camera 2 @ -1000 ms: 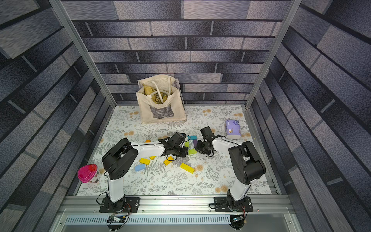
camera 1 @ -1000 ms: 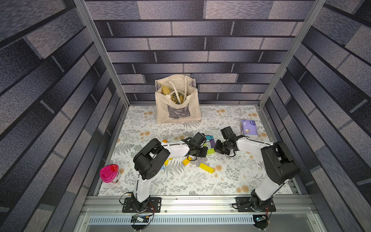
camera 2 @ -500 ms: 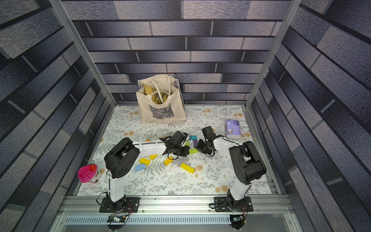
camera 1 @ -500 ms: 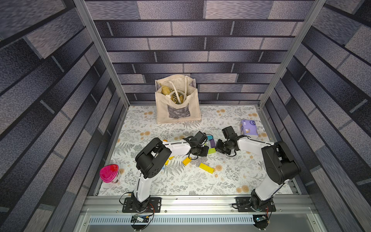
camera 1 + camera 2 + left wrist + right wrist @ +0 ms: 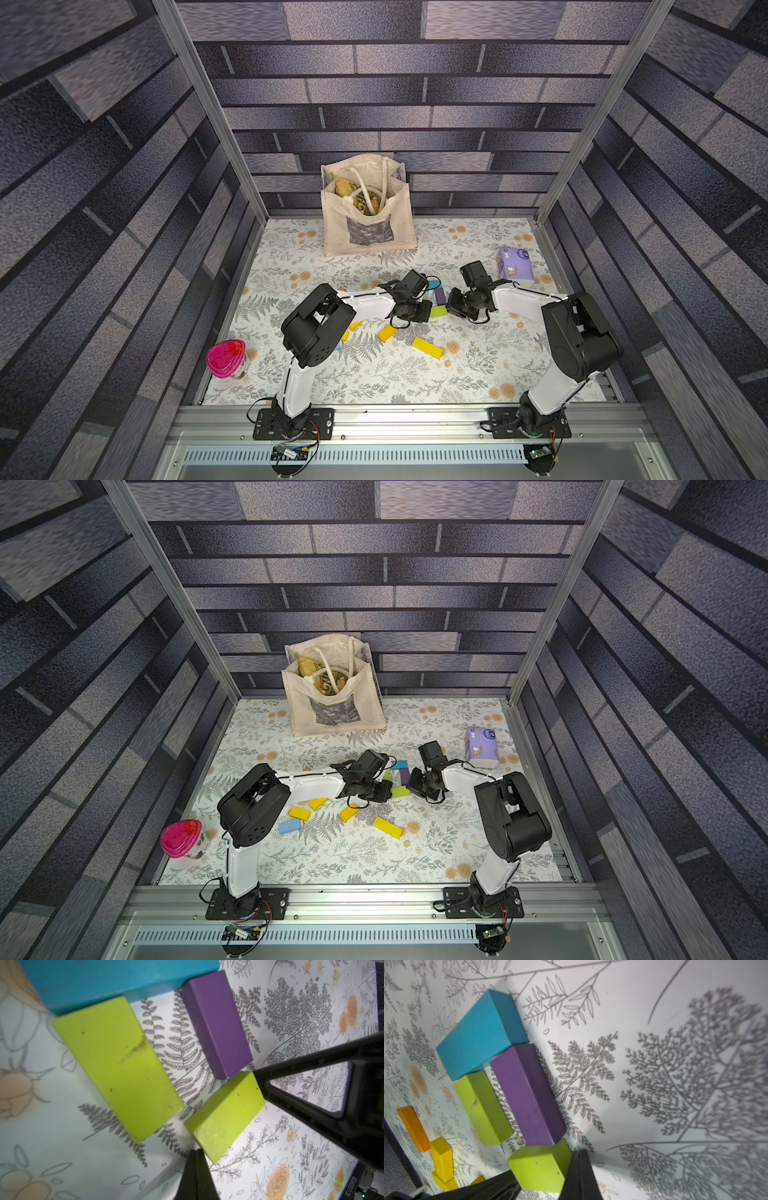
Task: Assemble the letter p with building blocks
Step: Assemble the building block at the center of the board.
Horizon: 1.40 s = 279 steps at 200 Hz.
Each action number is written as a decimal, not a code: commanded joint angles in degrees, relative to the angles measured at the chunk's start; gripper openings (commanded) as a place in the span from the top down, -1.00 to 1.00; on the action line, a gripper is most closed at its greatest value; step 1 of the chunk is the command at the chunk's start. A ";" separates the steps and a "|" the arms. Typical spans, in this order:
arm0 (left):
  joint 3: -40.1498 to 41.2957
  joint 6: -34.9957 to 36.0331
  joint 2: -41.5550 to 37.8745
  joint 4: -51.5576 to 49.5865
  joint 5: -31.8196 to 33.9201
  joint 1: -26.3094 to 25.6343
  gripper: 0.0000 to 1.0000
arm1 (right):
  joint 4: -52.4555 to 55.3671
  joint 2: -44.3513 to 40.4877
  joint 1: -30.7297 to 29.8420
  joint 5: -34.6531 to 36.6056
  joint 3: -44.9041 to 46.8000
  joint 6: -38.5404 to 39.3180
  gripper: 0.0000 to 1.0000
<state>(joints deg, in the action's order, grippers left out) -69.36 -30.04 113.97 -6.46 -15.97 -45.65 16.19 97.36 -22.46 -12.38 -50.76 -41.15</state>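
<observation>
The left gripper and right gripper, both closed and empty, are bracketing the short lime block, tips against or just beside it. They are probably squaring it under the purple block to close the P's loop with the teal block and long lime block. Well beyond them, a tote bag is holding yellowish packets.
</observation>
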 commanded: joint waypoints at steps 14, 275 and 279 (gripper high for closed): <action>-1.20 0.27 2.31 -0.33 -0.38 0.32 1.00 | 5.79 4.13 0.21 1.77 2.65 -0.21 1.00; -2.24 0.21 3.23 -0.62 -0.92 0.49 1.00 | 9.10 4.53 0.43 5.08 1.43 1.26 1.00; -2.06 0.10 3.11 -0.58 -0.75 0.48 1.00 | 9.33 4.30 0.42 5.28 1.36 1.32 1.00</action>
<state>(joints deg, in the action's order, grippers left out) -70.81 -30.06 115.13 -6.50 -16.73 -44.47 17.08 98.24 -22.11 -12.53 -51.83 -41.06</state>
